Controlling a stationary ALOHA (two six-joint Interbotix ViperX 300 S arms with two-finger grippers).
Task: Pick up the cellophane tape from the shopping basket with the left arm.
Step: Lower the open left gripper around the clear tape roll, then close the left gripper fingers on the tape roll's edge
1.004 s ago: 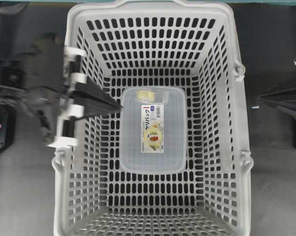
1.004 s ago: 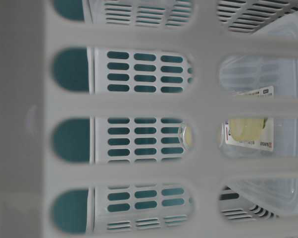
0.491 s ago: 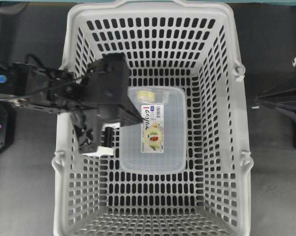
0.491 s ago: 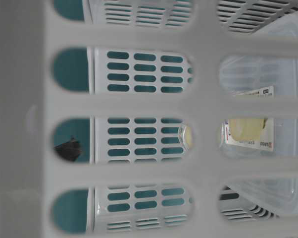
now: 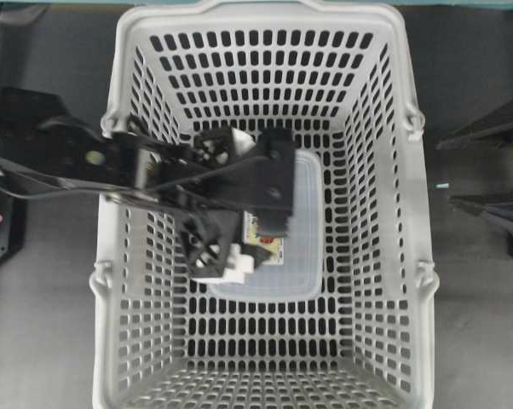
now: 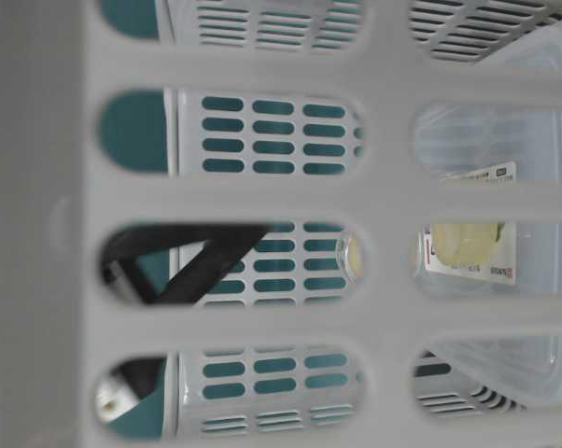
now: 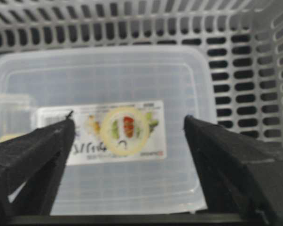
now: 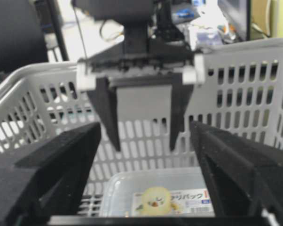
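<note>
reached in over the left wall of the shopping basket, the left arm, black, with its wrist above the clear lidded box on the slotted floor. hung above that box, the left gripper, pincer released, both black fingers spread wide apart with nothing between them. framed, in the left wrist view, the box lid between the two fingertips, printed label facing up. lay flat on that label, the cellophane tape, a small pale yellowish ring with the label's print showing through its hole; apart from both fingers, roughly midway between them in that view. showed again in the right wrist view as a pale round patch on the label, low in the basket, below the hanging fingers. seen through the basket's wall slots from table level, a pale roll on the box and dark struts of the arm off to the left. stayed outside the basket's right wall, the right gripper, likewise released, fingers wide and grasping nothing, pointed toward the basket. cannot tell how high the left fingertips hung above the lid.
</note>
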